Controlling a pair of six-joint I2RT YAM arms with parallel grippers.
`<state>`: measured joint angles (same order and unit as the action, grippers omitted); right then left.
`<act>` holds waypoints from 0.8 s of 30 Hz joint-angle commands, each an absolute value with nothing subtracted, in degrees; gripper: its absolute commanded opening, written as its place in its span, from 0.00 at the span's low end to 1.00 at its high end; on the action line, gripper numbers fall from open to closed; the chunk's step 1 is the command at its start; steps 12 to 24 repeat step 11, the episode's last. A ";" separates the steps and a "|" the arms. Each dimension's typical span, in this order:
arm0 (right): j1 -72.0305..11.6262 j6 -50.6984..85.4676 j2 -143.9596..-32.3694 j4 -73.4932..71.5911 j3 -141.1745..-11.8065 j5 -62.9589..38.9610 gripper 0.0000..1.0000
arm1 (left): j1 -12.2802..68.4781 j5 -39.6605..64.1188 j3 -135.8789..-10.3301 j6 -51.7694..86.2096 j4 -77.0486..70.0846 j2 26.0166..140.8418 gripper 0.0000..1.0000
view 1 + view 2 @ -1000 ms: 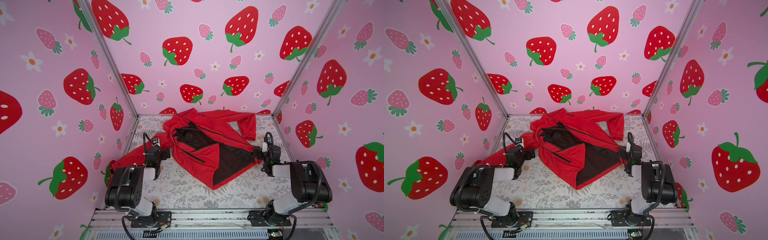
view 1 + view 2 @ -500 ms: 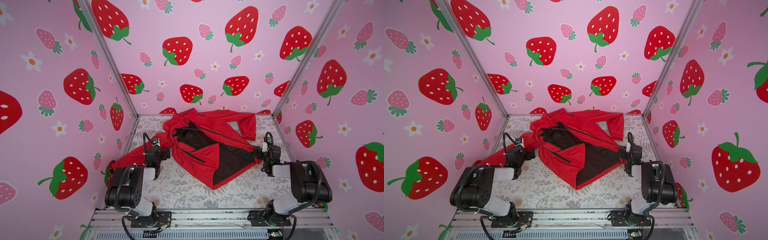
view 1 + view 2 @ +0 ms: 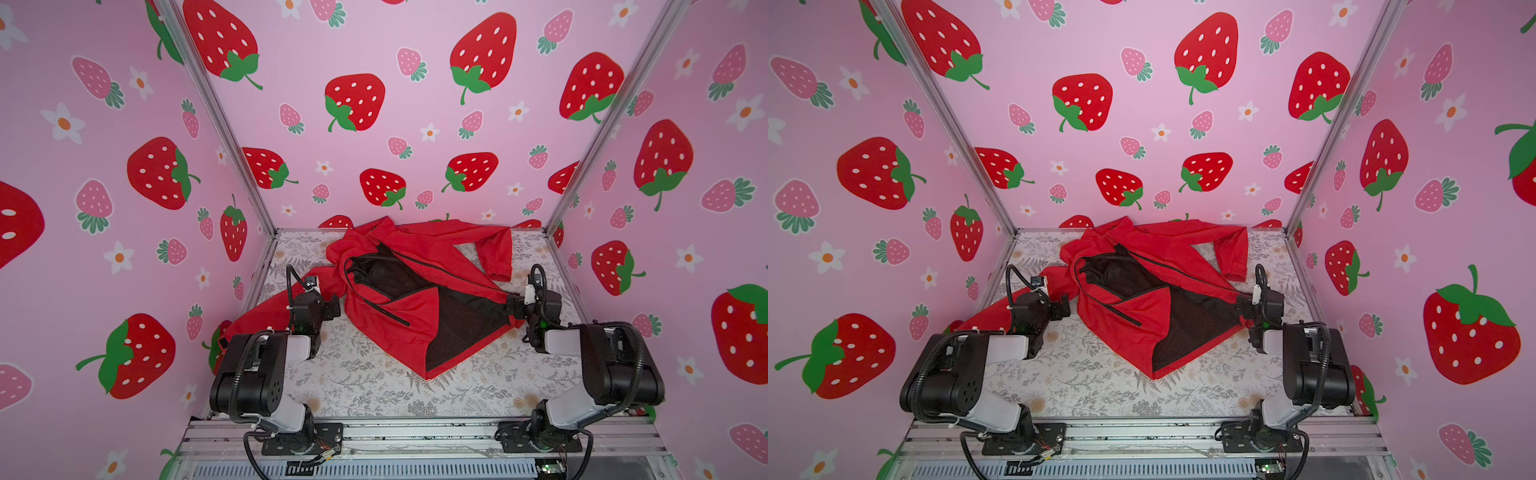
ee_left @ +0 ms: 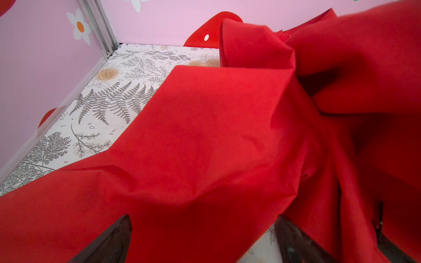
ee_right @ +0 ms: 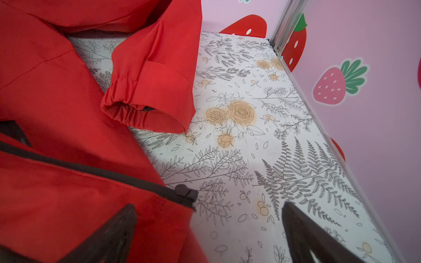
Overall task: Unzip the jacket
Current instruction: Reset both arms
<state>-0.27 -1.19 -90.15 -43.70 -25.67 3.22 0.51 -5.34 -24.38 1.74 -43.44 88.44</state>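
1. Floral worktop up front, pink strawberry walls all round.
2. Left pincer, jaws wide, straddles a sleeve on the left of the jacket.
3. Right pincer, jaws wide too, at the jacket's right hem corner, zipper slider just ahead.
4. Jacket lies spread open, black lining showing, far edge by the back wall.

red jacket on floral table

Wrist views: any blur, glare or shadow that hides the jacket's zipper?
Left wrist view: the jacket fills most of the frame, its nearest folds are soft, and there is deep shadow between them. Right wrist view: the zipper slider and the table print are sharp with no glare, and the fingers at the edge are soft. Both top views: even light, and the frame posts lean outward from the wide lens.
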 commanded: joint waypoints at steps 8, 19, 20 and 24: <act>-0.56 -1.43 -90.16 -45.41 -25.97 3.79 0.99 | -0.09 -3.80 -26.36 2.19 -43.53 88.79 0.99; -0.58 -1.47 -90.18 -45.40 -25.97 3.81 0.99 | -0.09 -3.79 -26.19 2.12 -43.68 88.68 0.99; -0.58 -1.47 -90.18 -45.40 -25.97 3.81 0.99 | -0.09 -3.79 -26.19 2.12 -43.68 88.68 0.99; -0.58 -1.47 -90.18 -45.40 -25.97 3.81 0.99 | -0.09 -3.79 -26.19 2.12 -43.68 88.68 0.99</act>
